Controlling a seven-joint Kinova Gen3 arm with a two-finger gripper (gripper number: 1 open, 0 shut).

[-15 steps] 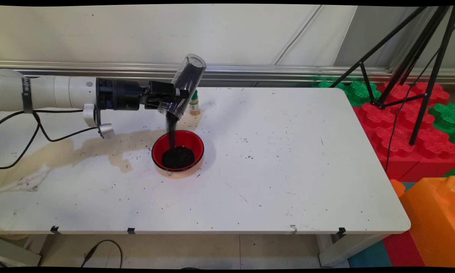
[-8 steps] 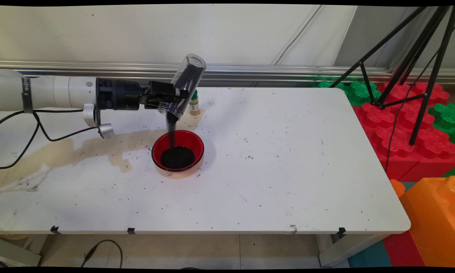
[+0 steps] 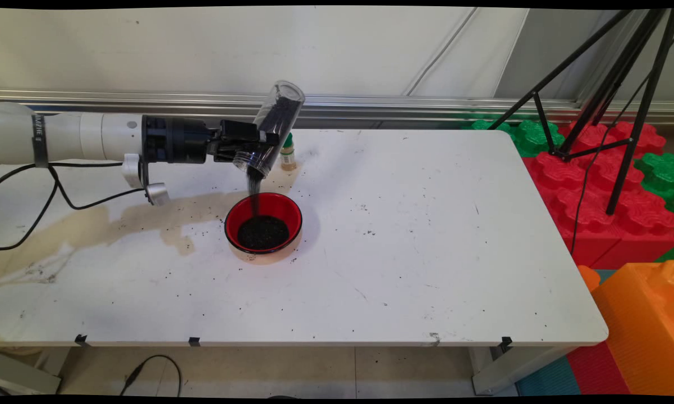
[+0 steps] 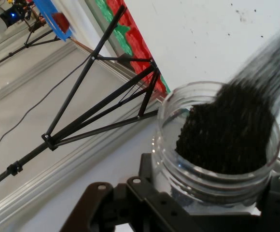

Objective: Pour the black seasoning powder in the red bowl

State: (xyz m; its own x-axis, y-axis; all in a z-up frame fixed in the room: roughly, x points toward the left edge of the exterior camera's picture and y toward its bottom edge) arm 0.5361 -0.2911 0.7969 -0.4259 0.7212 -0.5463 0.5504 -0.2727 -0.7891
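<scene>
The near edge of the white table (image 3: pixel 314 314) carries only scattered dark specks, and the whole right half of the tabletop is open up to its rounded right corner. On the left part lies the arm's brownish shadow (image 3: pixel 106 221) that runs from the left edge toward the middle. Just right of this shadow stands a red bowl (image 3: pixel 264 223), well apart from every table edge, with a heap of dark grains (image 3: pixel 262 232) inside it. Compared with one second ago, the heap looks flatter and sits more evenly in the bowl. Above the far left rim of the bowl, the black gripper (image 3: pixel 247 147) is clamped on a clear plastic jar (image 3: pixel 275 126), which is tilted with its open mouth down toward the bowl and its bottom up and to the right. A thin stream of grains (image 3: pixel 253 188) falls from the mouth into the bowl. In the hand view the jar (image 4: pixel 219 145) fills the lower right, with grains sliding out over its rim. The dark column inside the jar is thinner than before, while the arm and jar keep the same pose. Just behind the jar, near the far side of the table, stands a small bottle with a green cap (image 3: pixel 288 152). Beyond the right edge are red and green foam blocks (image 3: pixel 595 185) and a black tripod (image 3: pixel 623 101).
</scene>
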